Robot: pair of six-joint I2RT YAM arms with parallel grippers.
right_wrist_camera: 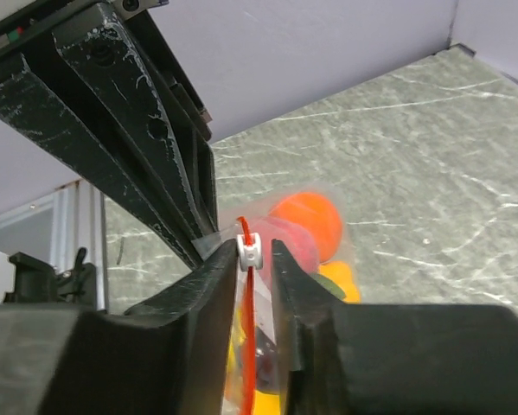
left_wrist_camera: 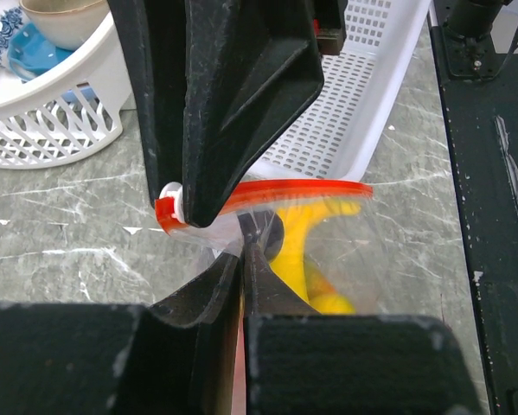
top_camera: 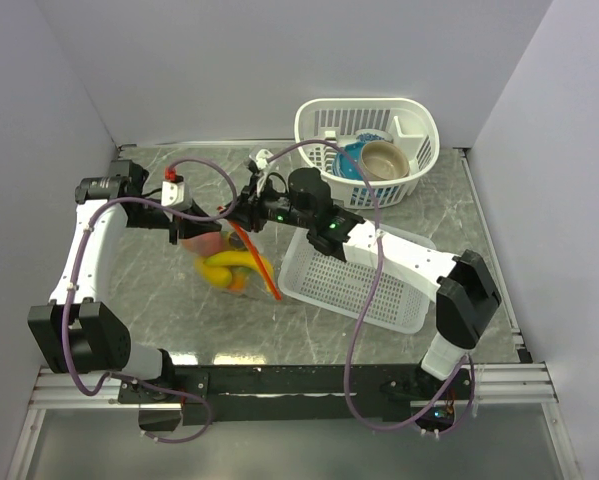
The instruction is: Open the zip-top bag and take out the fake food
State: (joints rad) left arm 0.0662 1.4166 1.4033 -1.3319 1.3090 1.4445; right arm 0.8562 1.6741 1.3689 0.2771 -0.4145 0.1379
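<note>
Holding bag [top_camera: 229, 265]: left gripper [left_wrist_camera: 243, 259] clamps the film under the zipper [left_wrist_camera: 302, 188]
Right gripper [right_wrist_camera: 254, 253]: narrow around the slider [right_wrist_camera: 248, 250], pinch not sure
Zipper axis: from the slider toward the near edge of the table [top_camera: 149, 300]
Food [left_wrist_camera: 315, 233]: inside

Left gripper [left_wrist_camera: 243, 259] and right gripper [right_wrist_camera: 254, 255] are both crowding the mouth of the zip-top bag [top_camera: 234, 268], and the flat white basket [top_camera: 354, 285] is sitting just beside its right edge, blocking that side. Bare table [top_camera: 154, 290] is lying open left and front of the bag.
</note>
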